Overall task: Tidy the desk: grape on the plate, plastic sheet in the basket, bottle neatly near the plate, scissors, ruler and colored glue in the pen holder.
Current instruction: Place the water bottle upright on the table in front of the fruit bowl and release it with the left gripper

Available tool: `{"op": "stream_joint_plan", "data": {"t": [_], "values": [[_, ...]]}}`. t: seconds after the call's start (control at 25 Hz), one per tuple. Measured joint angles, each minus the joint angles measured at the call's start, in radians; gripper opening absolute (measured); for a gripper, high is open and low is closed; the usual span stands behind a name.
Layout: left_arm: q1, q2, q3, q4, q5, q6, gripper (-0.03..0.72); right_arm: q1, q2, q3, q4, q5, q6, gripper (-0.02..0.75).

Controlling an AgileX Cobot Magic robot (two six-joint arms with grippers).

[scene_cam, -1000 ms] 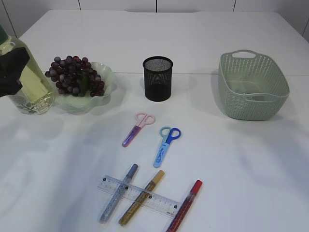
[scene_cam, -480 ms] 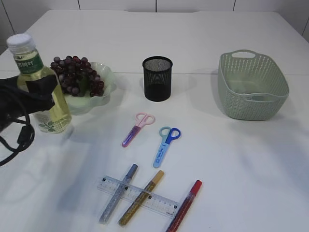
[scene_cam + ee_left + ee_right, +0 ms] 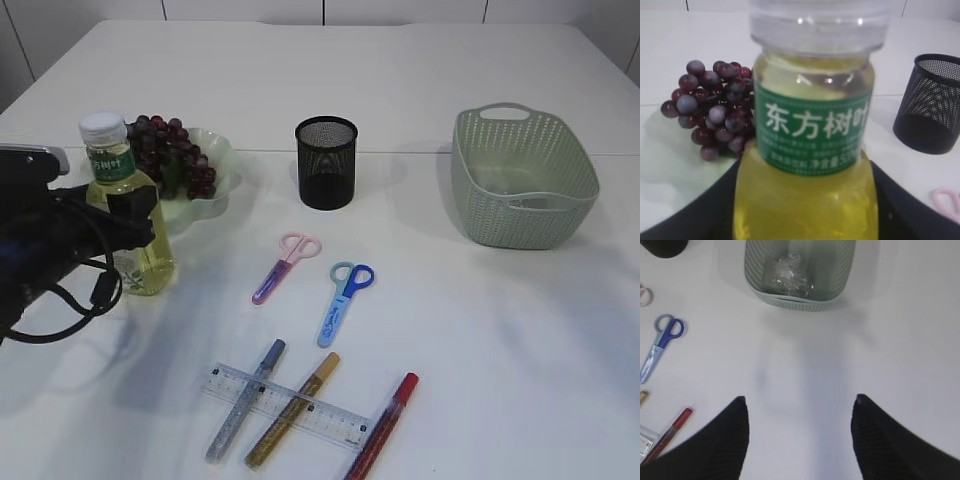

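Note:
An upright bottle (image 3: 128, 215) of yellow liquid, with a green label and white cap, is held just in front of the pale green plate (image 3: 226, 171), with my left gripper (image 3: 138, 218) shut on its body. In the left wrist view the bottle (image 3: 807, 150) fills the frame between the dark jaws. Grapes (image 3: 165, 158) lie on the plate. The black mesh pen holder (image 3: 327, 162) stands at the middle. Pink scissors (image 3: 285, 267) and blue scissors (image 3: 345, 300) lie in front of it. A clear ruler (image 3: 330, 421) crosses silver, gold and red glue pens (image 3: 293, 408). My right gripper (image 3: 800, 405) hangs open over bare table.
The green basket (image 3: 523, 180) stands at the right. In the right wrist view the crumpled plastic sheet (image 3: 790, 272) lies inside the basket (image 3: 800, 302). A black cable (image 3: 90, 300) loops under my left arm at the left edge.
My left arm has carried the bottle rightward from the far left edge to a spot just in front of the plate. The right gripper and the other items have not moved.

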Motion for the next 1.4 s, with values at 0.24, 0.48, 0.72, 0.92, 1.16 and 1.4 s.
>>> {"op": "stream_joint_plan", "data": {"t": [0.24,0.48,0.72,0.92,1.16,1.4], "values": [[0.000,0.024,-0.010,0.017,-0.034,0.001,0.444,0.000,0.000,0.000,0.000,0.000,-0.001,0.503],[0.000,0.026,-0.010,0.028,-0.036,0.001,0.444,0.000,0.000,0.000,0.000,0.000,-0.001,0.503],[0.000,0.026,-0.010,0.028,-0.036,0.002,0.448,0.000,0.000,0.000,0.000,0.000,-0.001,0.503],[0.000,0.026,-0.010,0.028,-0.037,0.019,0.542,0.000,0.000,0.000,0.000,0.000,-0.001,0.503],[0.000,0.026,-0.010,0.028,-0.053,0.053,0.590,0.000,0.000,0.000,0.000,0.000,0.000,0.503],[0.000,-0.016,-0.010,0.028,-0.062,0.055,0.591,0.000,0.000,0.000,0.000,0.000,0.004,0.503]]}}
